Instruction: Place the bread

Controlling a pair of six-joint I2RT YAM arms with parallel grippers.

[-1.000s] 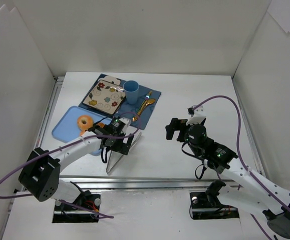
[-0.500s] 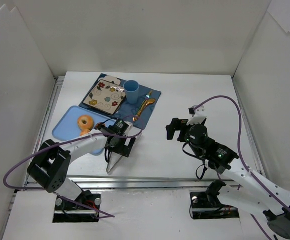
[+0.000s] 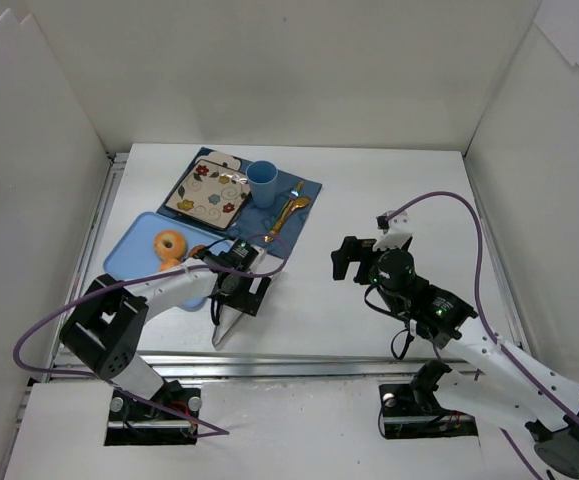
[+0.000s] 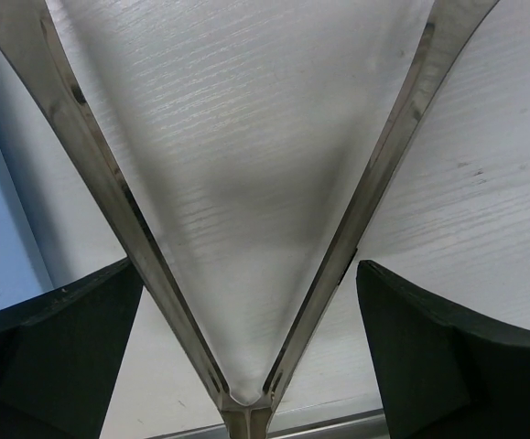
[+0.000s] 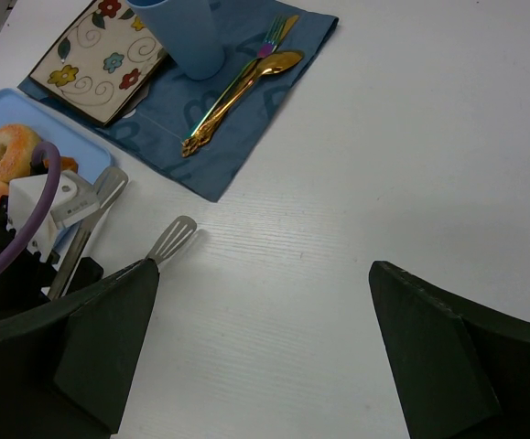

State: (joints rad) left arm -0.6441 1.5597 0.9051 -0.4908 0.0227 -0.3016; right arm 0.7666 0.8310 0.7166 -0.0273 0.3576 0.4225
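left gripper point(image 3: 237, 290) fingers spread wide, right gripper point(image 3: 354, 258) fingers apart

two white arms with black joints, black-fingered pincers and looping purple cables.

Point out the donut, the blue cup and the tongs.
donut point(image 3: 170, 243): top external view, on the ring's icing beside the hole.
blue cup point(image 3: 262, 184): top external view, on its side wall just below the rim.
tongs point(image 4: 95, 174): left wrist view, on the left metal arm.
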